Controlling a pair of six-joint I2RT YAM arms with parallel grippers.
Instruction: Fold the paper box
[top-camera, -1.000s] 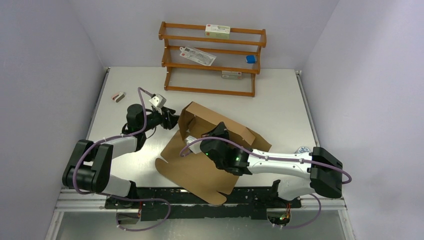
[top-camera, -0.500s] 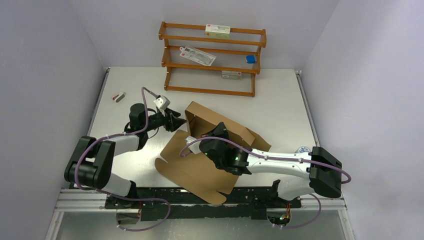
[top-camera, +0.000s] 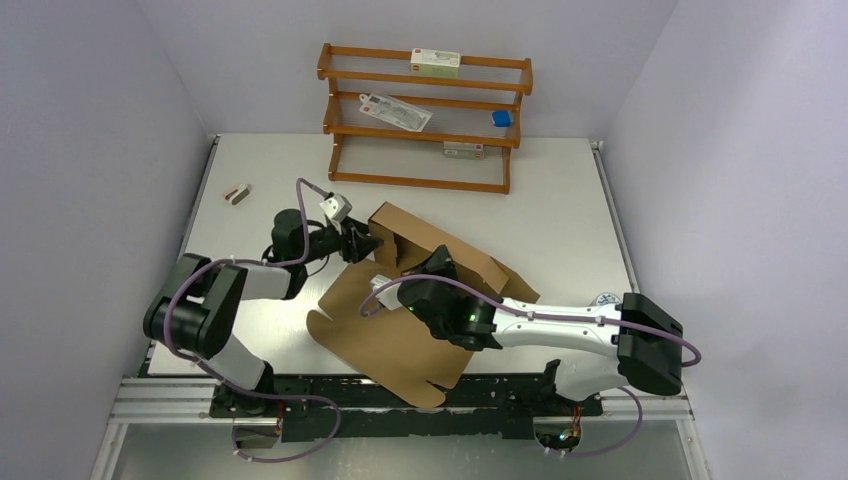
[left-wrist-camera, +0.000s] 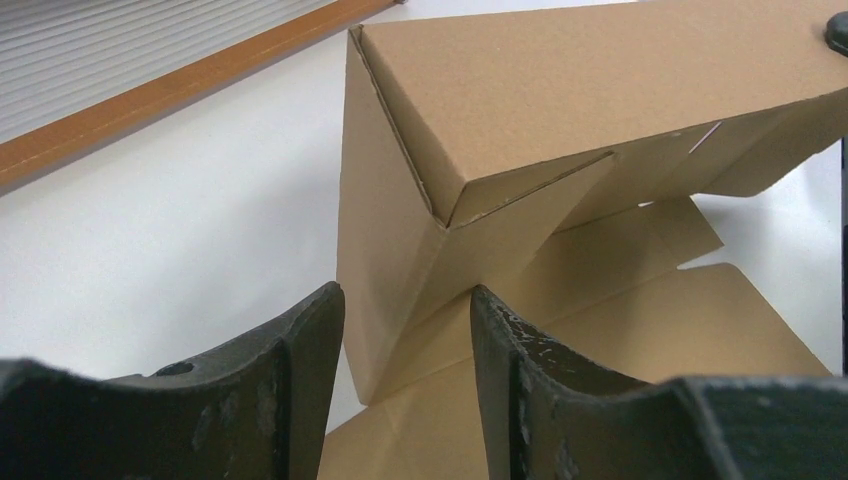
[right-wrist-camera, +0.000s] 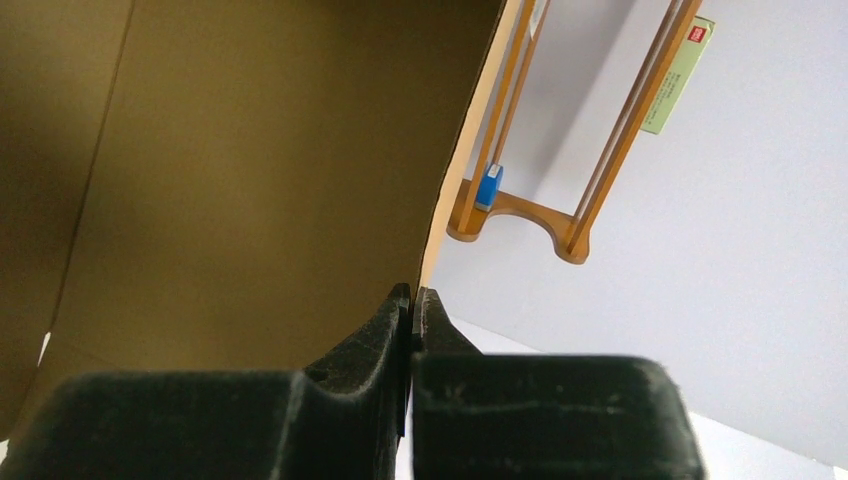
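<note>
The paper box (top-camera: 380, 335) is a brown cardboard sheet lying mid-table, its far walls raised and a flat panel stretching toward the near edge. My left gripper (top-camera: 374, 243) is at the box's raised left corner. In the left wrist view its jaws (left-wrist-camera: 406, 300) are open, straddling the folded corner of the box (left-wrist-camera: 560, 90); the right fingertip (left-wrist-camera: 490, 320) touches the cardboard. My right gripper (top-camera: 408, 280) reaches in from the right. In the right wrist view it (right-wrist-camera: 412, 298) is shut on the edge of a standing wall of the box (right-wrist-camera: 250, 170).
An orange-brown wooden rack (top-camera: 425, 115) stands at the back of the table, holding white cartons (top-camera: 436, 62) and a small blue item (top-camera: 501, 118). A small object (top-camera: 237, 193) lies at the far left. Side walls close in on both sides.
My left gripper has moved right, up to the box's raised left corner, which now sits between its jaws. The box has shifted slightly. The right gripper keeps its hold.
</note>
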